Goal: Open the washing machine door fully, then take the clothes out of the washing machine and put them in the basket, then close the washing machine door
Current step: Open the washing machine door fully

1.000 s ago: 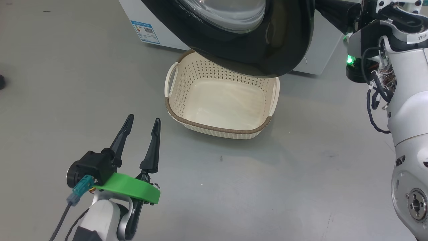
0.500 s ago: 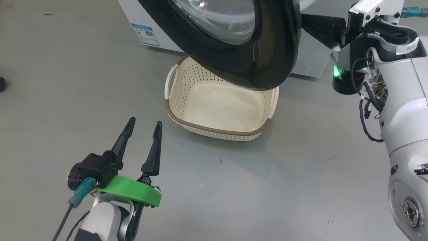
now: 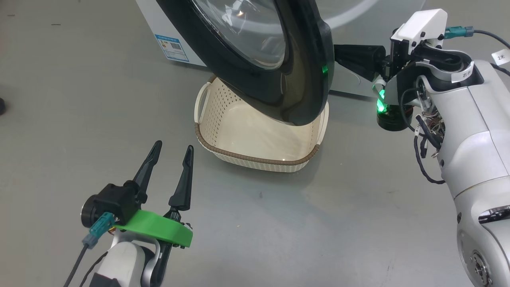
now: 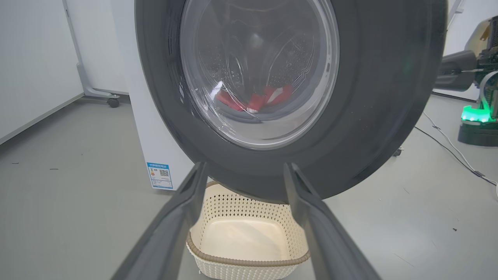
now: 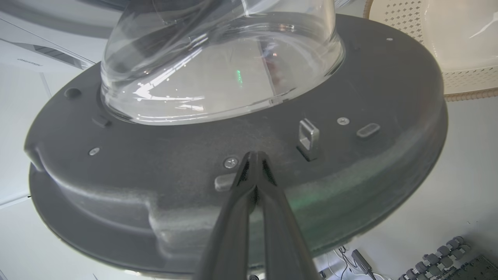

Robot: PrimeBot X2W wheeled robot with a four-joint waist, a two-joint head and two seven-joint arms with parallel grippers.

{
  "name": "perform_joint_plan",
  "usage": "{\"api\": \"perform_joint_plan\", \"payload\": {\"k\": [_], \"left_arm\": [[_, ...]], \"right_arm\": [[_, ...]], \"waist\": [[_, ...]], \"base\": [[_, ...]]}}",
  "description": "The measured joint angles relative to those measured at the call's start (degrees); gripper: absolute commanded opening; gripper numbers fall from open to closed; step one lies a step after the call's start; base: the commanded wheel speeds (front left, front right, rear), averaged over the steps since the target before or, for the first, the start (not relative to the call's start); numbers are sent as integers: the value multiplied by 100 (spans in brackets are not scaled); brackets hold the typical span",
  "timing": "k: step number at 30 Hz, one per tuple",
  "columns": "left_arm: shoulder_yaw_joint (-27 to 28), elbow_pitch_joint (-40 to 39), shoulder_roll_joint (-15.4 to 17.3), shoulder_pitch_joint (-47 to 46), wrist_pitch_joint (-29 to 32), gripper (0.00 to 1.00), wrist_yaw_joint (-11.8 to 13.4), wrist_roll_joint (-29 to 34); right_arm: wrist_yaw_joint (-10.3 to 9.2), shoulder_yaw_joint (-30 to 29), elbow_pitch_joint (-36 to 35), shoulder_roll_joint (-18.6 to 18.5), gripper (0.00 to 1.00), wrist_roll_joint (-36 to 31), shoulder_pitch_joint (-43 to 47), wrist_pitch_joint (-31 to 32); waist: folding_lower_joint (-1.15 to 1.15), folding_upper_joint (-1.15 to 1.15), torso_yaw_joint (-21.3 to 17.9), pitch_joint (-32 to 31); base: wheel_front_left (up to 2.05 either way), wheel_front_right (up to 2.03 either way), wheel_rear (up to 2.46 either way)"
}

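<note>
The washing machine door (image 3: 306, 59) stands partly swung out over the cream basket (image 3: 259, 135), its outer face toward me. My right gripper (image 3: 342, 56) is shut, with its tips (image 5: 255, 155) against the door's dark inner face (image 5: 155, 182) beside the metal latch hook (image 5: 308, 134). My left gripper (image 3: 173, 146) hangs open and empty above the floor, left of the basket. In the left wrist view, the red and white clothes (image 4: 256, 102) show through the door glass, lying in the drum. The white washing machine (image 3: 159, 24) carries a blue label (image 3: 172, 47).
The basket's inside (image 4: 241, 241) sits on grey floor under the door's lower rim. A white cable (image 4: 447, 147) trails over the floor at the right. A wheeled frame foot (image 4: 113, 102) stands by the wall behind the machine. A dark object (image 3: 2, 107) lies at the left edge.
The door has swung further out, turning more edge-on to me. My right arm has followed it leftward with its shut tips on the inner face. The left gripper has stayed put.
</note>
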Motion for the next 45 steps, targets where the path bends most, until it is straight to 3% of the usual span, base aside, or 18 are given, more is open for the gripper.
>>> {"api": "perform_joint_plan", "payload": {"k": [23,45], "left_arm": [[-93,-54,0,27,0,100,0,2],[-102,-107,1,114,0,100,0,1]], "right_arm": [[-59,1659,-904,3,0,1413,614,83],[-120,3022,-1858,7,0,2446,932,-579]], "waist": [[0,0,117,-30],[0,0,211,-66]], "base": [[0,0,0],[0,0,0]]}}
